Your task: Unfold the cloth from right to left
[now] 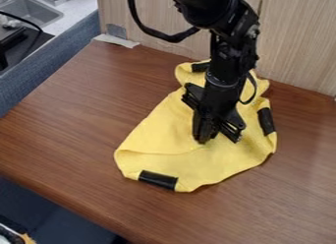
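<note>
Arm [226, 66] steeply downward over the yellow cloth [154, 139], fingers [205, 132] closed together.

One gripper [205, 136], one arm [226, 61], one cloth [160, 139], three black patches [157, 180] and one table [85, 120] are showing.

A pale wood-grain panel [298, 46] stands behind the brown table [72, 125]; upper left, a grey sink [33, 11].
</note>
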Robot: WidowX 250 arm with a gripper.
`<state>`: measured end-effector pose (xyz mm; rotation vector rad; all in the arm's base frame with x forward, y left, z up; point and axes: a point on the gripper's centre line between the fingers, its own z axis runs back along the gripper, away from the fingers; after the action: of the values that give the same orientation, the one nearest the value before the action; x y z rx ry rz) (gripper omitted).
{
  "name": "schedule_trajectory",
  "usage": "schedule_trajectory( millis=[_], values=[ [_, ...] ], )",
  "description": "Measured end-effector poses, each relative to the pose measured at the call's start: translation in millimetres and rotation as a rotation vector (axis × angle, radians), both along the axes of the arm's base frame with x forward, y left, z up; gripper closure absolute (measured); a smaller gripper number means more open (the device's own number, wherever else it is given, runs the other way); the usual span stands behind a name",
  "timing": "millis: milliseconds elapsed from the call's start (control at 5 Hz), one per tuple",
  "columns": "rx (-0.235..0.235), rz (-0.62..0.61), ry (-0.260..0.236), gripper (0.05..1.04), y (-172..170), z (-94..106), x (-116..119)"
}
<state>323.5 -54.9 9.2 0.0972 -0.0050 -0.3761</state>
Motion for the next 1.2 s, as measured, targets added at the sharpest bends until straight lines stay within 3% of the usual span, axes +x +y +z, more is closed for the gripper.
schedule_trajectory(
  millis=[200,600,1000,1200],
  values=[
    [-0.004,0.015,0.002,1.028,5,-0.3,1],
    [-0.007,0.084,-0.084,1.029,25,36.3,9],
    [-0.015,0.241,-0.17,1.029,82,76.1,8],
    [-0.008,0.335,-0.168,1.029,116,76.5,1]
  ],
)
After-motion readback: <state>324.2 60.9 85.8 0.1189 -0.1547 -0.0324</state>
